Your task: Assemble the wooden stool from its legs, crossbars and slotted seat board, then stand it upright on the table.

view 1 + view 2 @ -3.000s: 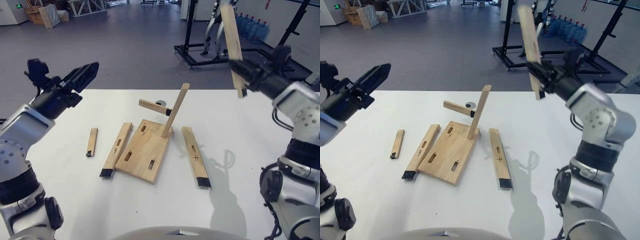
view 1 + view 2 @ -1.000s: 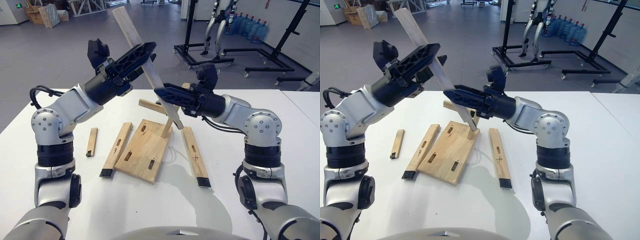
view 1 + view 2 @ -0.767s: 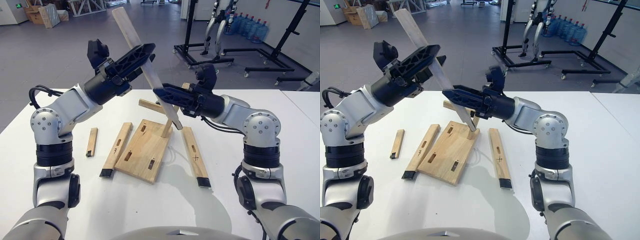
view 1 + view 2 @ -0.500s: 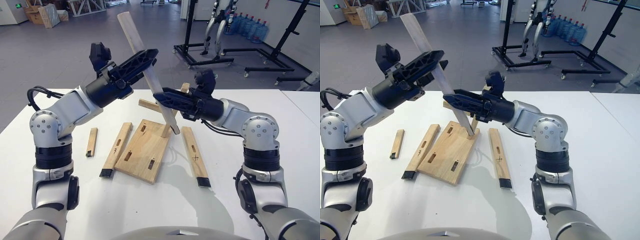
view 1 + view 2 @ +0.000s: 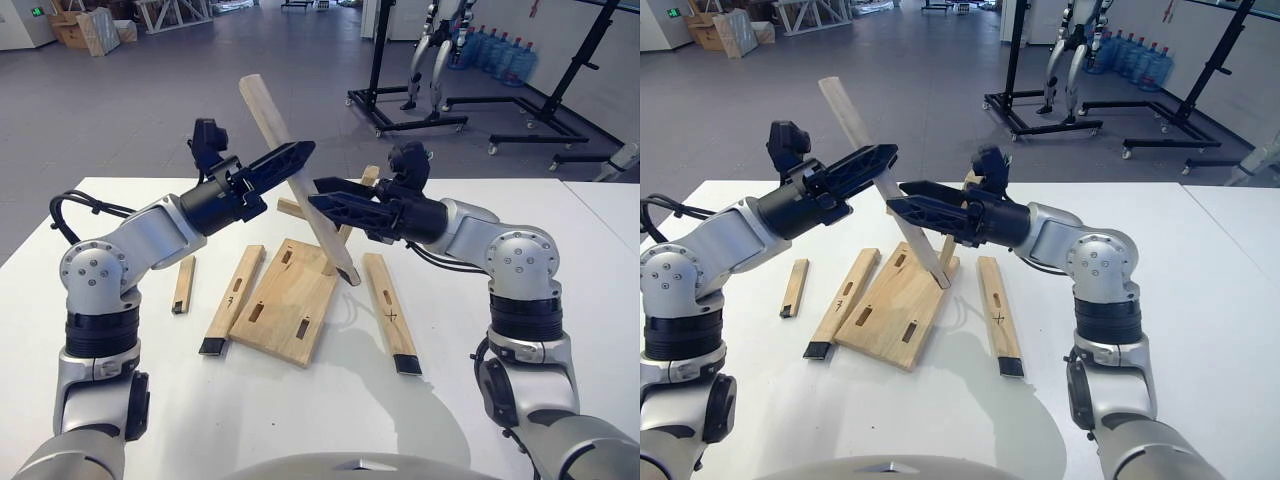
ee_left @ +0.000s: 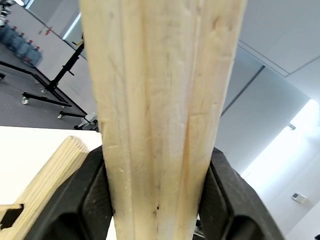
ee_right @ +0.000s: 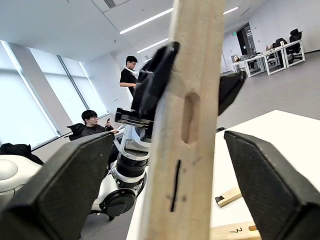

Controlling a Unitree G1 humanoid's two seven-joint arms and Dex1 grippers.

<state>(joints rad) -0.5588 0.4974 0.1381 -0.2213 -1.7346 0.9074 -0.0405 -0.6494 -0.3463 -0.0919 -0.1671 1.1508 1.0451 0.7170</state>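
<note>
My left gripper is shut on a long wooden leg, which tilts with its top away to the left. Its lower end hangs by the right edge of the slotted seat board; whether it touches is unclear. My right gripper is open, its fingers on either side of the same leg without touching it. In the left wrist view the pads clamp the leg. Another leg stands in the board with a crossbar sticking out of it.
A loose leg lies left of the board and another loose leg lies right of it. A short crossbar rests farther left. The near part of the white table is bare. Black frames stand on the floor behind.
The leg passed from my right gripper, which held it high at the right, to my left gripper. Both arms have moved inward, bringing the leg's lower end close to the seat board.
</note>
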